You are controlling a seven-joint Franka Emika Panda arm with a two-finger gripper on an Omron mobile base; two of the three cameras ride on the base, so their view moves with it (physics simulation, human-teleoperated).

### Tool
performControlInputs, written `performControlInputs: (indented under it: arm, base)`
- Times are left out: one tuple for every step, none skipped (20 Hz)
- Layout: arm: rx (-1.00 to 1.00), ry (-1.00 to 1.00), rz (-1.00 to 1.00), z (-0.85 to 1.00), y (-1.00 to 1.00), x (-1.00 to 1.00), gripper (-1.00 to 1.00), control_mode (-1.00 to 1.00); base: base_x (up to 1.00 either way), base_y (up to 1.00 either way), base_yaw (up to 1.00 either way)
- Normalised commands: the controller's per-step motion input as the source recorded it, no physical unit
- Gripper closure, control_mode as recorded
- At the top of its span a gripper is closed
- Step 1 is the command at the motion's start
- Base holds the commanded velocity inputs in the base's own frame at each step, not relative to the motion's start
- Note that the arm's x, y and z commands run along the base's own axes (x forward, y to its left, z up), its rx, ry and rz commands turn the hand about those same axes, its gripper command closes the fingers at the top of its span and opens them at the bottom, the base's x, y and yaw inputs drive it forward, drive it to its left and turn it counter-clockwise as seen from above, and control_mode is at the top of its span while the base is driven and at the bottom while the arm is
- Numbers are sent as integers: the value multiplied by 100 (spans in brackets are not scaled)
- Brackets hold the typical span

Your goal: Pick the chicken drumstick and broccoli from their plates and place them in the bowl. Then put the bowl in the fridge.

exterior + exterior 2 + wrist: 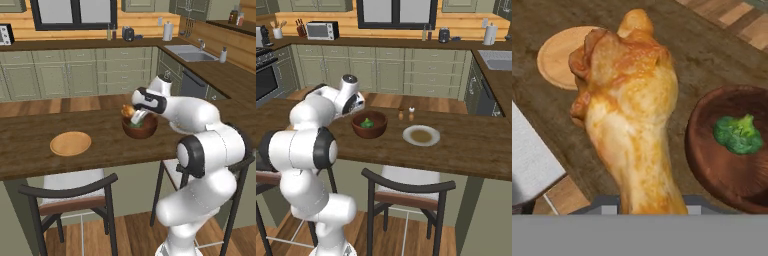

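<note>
Inside one bowl [732,150]: one broccoli [738,133]; pincer [134,116] holds one drumstick [629,105].

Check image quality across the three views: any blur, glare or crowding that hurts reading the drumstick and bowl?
Left base view: even flat light, no glare; the chicken drumstick is tiny above the bowl, partly hidden by the arm. Right base view: sharp enough, broccoli clear inside the bowl. Hand view: drumstick looms large and soft-edged, crowding the frame; the tan plate stays readable.

A: Drumstick [629,110]? Golden-brown, lumpy, held upright just above bowl [140,129] rim.
B: Broccoli [739,134]? Bright green, lying inside dark reddish-brown bowl on counter [30,140].
A: Plates? Tan wooden [70,143], pale grey [421,135], both bare.
</note>
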Motion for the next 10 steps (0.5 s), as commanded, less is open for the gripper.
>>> performControlInputs:
  arm:
    - [0,28,-10,8,-83,71,100,-100]
    - [0,27,-10,0,-66,79,100,-100]
    - [0,24,-9,0,-58,76,100,-100]
    - [0,23,-8,0,-58,75,100,-100]
    - [0,21,-7,0,-56,62,100,-100]
    - [0,20,-6,-8,-51,46,100,-100]
    - [0,15,-6,-27,-47,43,100,-100]
    - [0,11,-5,-27,-35,45,100,-100]
    - [0,9,-5,-18,-26,51,100,-100]
    - [0,10,-6,-22,-9,61,100,-100]
  base:
    - [0,0,0]
    - [0,0,0]
    - [0,0,0]
    - [0,0,0]
    - [0,0,0]
    - [0,0,0]
    - [0,0,0]
    - [0,0,0]
    - [0,0,0]
    - [0,0,0]
